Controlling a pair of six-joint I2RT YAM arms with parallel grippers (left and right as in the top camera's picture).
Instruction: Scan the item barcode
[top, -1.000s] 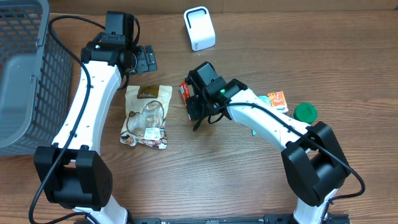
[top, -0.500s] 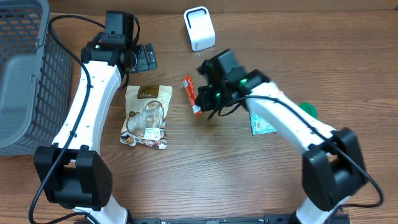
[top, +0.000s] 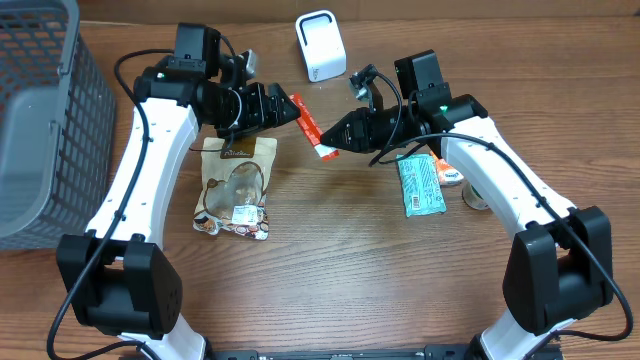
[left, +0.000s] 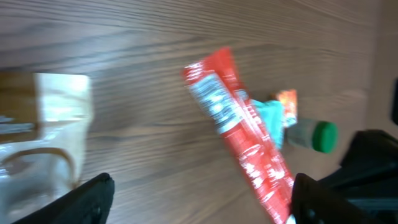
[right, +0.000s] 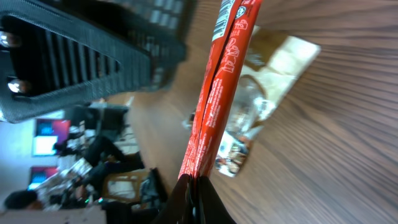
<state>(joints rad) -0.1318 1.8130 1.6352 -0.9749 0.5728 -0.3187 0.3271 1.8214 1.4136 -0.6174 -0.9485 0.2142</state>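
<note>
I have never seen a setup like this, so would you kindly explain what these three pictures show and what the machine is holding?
These are two white robot arms at a wooden table, each ending in a two-finger gripper. One picture looks down from above; the other two come from a small camera on each wrist. The right gripper is shut on a red packet, lifted off the table. The left gripper stands open near the packet's far end, not gripping it. On the table lie a clear snack bag, a teal packet and a green-capped bottle. A grey basket sits at the left, a small white box at the far edge.
</note>
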